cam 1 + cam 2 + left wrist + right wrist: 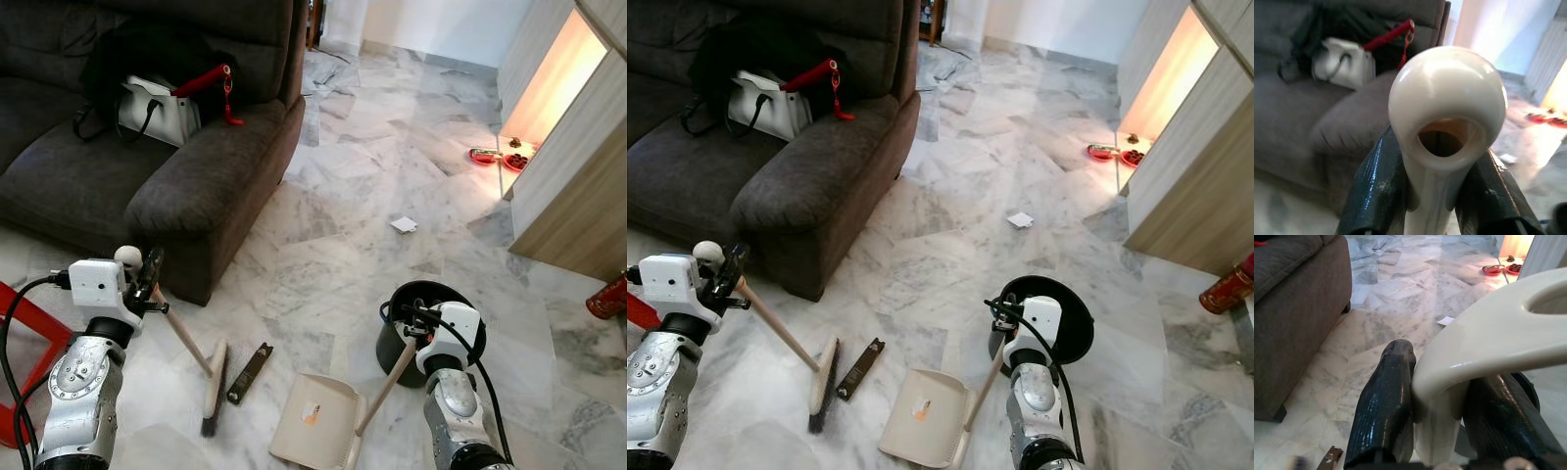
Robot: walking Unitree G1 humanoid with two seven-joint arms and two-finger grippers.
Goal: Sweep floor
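On the marble floor (392, 166) near the sofa (147, 157): left gripper (149, 277) clamped on the broom (196, 357) handle top, bristle head down beside a dark flat scrap (249, 373). Right gripper (411, 328) closed around the dustpan (313, 416) handle, pan resting just right of the scrap, with the black bin (421, 304) behind it. Sweeping looks barely started: pan looks empty, scrap not collected, white paper (404, 224) lies well apart, farther out.

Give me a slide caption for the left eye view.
Left gripper holds broom, right gripper holds dustpan, dark strip between them on marble floor.
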